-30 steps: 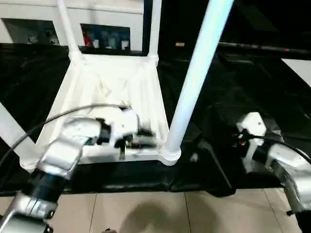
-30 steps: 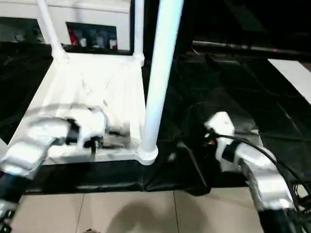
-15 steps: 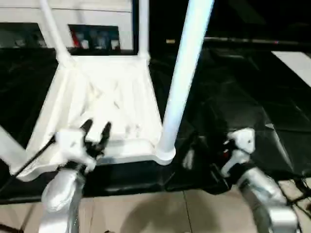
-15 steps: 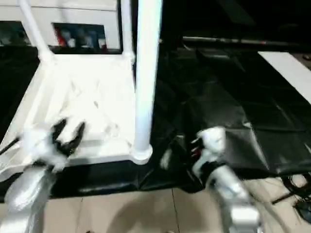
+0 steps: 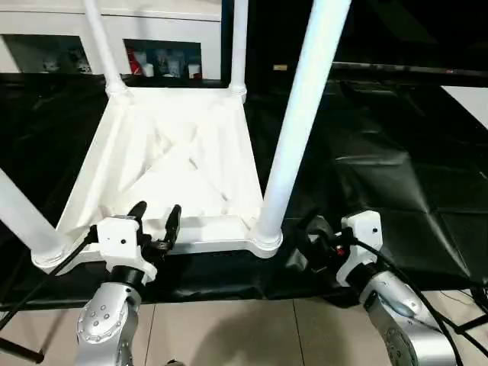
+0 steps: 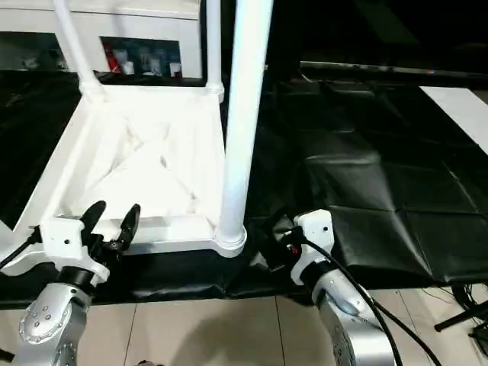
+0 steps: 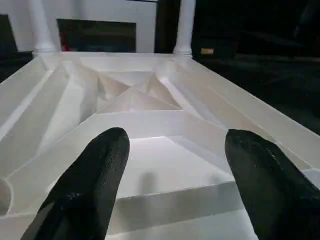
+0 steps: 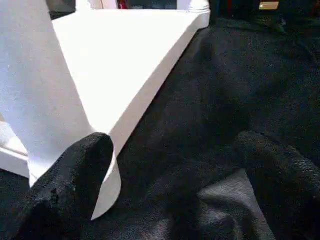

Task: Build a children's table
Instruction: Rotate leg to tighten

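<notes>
Four legs (image 5: pixel 305 114) rise upright from the upturned children's table (image 5: pixel 179 164).

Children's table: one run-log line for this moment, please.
children's table: upside down on black cloth, four legs socketed | left gripper: open, empty, at near edge | right gripper: open, empty, beside near-right leg

Upturned table (image 5: pixel 179 164) on the draped surface (image 5: pixel 396 160) at centre left of frame, legs (image 5: pixel 301 114) rising from its corners, cabinet (image 5: pixel 160 38) behind, left gripper (image 5: pixel 156 219) at its near edge, right gripper (image 5: pixel 324 240) lower right beside the near-right leg.
</notes>
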